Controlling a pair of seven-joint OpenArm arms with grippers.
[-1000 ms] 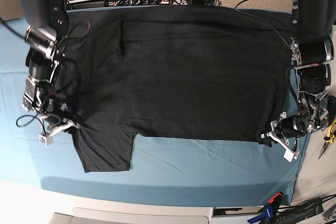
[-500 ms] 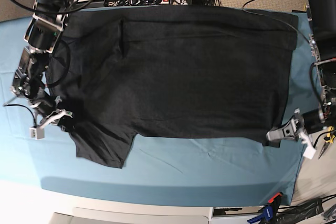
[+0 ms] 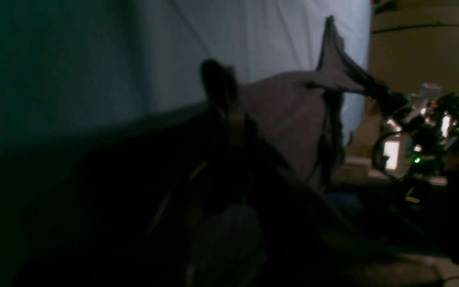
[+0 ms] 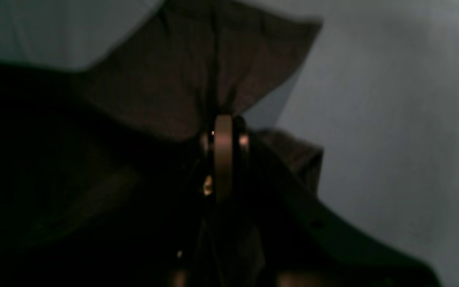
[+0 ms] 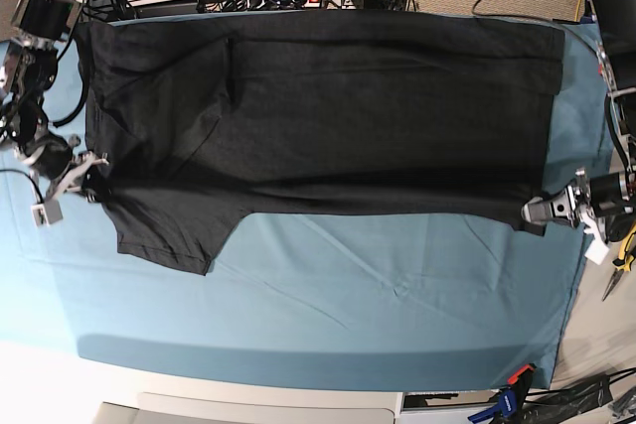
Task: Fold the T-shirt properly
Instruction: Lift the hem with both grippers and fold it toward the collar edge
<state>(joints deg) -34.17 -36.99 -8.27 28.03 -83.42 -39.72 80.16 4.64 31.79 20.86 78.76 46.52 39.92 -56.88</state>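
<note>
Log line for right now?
T-shirt: being folded | left gripper: shut on hem corner | right gripper: shut on shoulder edge
</note>
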